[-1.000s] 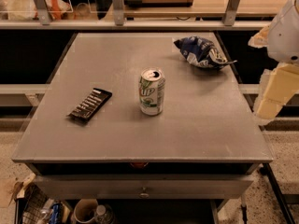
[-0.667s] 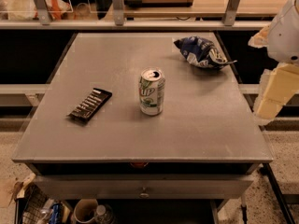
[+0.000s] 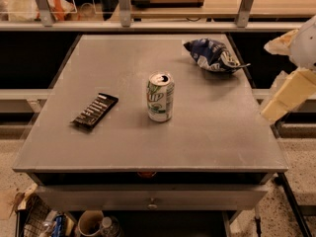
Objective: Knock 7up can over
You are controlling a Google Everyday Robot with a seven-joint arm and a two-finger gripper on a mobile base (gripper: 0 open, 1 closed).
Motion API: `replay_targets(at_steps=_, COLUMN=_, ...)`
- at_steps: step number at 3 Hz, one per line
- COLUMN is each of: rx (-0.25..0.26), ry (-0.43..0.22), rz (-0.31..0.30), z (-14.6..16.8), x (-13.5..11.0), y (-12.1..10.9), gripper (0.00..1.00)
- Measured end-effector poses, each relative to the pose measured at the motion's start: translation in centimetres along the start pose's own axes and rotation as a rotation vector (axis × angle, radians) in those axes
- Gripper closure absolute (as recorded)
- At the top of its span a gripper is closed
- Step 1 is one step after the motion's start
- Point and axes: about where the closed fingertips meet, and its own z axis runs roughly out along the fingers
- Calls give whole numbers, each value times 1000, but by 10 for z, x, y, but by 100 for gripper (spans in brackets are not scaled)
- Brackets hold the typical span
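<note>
The 7up can (image 3: 160, 97) stands upright near the middle of the grey table (image 3: 207, 137). It is white and green with a silver top and pull tab. My gripper (image 3: 269, 80) hangs at the right edge of the view, beyond the table's right side and well to the right of the can. Its two cream fingers (image 3: 289, 95) stand apart with nothing between them. It touches nothing.
A dark blue and white chip bag (image 3: 212, 55) lies at the table's back right. A flat black bar with white lettering (image 3: 95, 110) lies at the left. A railing and shelves run behind the table. A drawer and bins sit below its front edge.
</note>
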Motion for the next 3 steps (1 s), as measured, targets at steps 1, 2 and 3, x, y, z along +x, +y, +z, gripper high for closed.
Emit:
replay_targets(at_steps=1, rx=1, ry=-203, rz=66, z=17, x=-11, y=-5, gripper=0)
replay_targets(at_steps=2, rx=1, ry=-350, rz=94, z=28, x=-23, y=-5, gripper=0)
replay_targets(at_steps=3, rx=2, ry=-407, rz=96, z=43, x=-28, y=-2, gripper=0)
